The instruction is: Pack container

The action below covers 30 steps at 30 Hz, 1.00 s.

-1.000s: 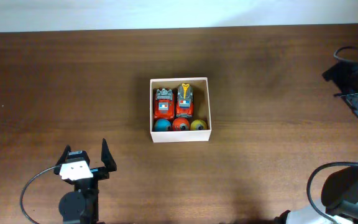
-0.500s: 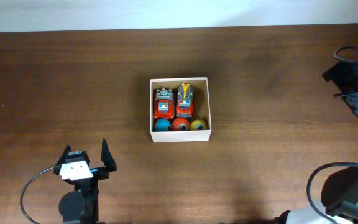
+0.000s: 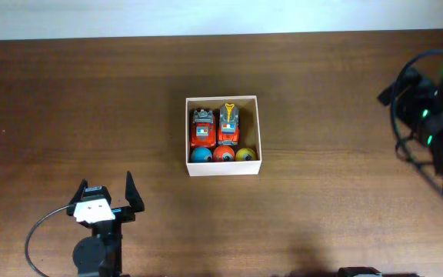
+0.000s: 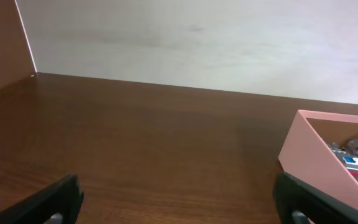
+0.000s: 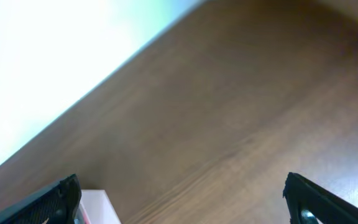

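Note:
The container (image 3: 222, 168) is a small square white box at the middle of the table. It holds two red toy trucks (image 3: 214, 128) side by side and three balls, blue, orange and yellow, (image 3: 222, 155) along its near wall. My left gripper (image 3: 104, 191) is open and empty at the front left, well apart from the box. The left wrist view shows the box's wall (image 4: 312, 165) at the right, beyond the right finger. My right arm (image 3: 425, 100) is blurred at the right edge. The right wrist view shows open, empty fingers (image 5: 185, 202) and a box corner (image 5: 98, 208).
The brown wooden table (image 3: 91, 100) runs to a white wall (image 3: 206, 15) at the back. A black cable (image 3: 41, 231) loops by the left arm's base at the front left.
The right arm has swung from its folded pose at the right edge upward and shows blurred with green lights. The left arm and the box have not moved.

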Each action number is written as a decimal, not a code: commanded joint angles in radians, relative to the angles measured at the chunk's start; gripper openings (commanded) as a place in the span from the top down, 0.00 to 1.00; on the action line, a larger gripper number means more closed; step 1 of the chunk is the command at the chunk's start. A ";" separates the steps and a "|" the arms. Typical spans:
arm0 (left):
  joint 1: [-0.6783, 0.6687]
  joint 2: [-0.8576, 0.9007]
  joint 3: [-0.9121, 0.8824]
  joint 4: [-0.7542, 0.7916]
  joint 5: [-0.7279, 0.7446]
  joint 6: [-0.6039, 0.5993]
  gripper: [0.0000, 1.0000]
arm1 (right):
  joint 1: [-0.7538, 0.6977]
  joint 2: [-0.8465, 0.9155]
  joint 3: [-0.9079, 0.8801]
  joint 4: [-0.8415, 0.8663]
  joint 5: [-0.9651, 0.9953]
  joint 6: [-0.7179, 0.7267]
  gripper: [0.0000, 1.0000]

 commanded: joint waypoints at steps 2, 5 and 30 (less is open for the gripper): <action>-0.004 -0.010 -0.002 -0.005 0.008 0.013 0.01 | 0.139 -0.115 0.001 -0.002 0.140 -0.016 0.01; -0.004 -0.010 -0.002 -0.005 0.008 0.013 0.01 | 0.156 -0.187 -0.020 0.027 0.135 -0.012 0.01; -0.004 -0.010 -0.002 -0.005 0.008 0.013 0.01 | 0.068 -1.040 -1.386 1.058 0.045 -0.013 0.01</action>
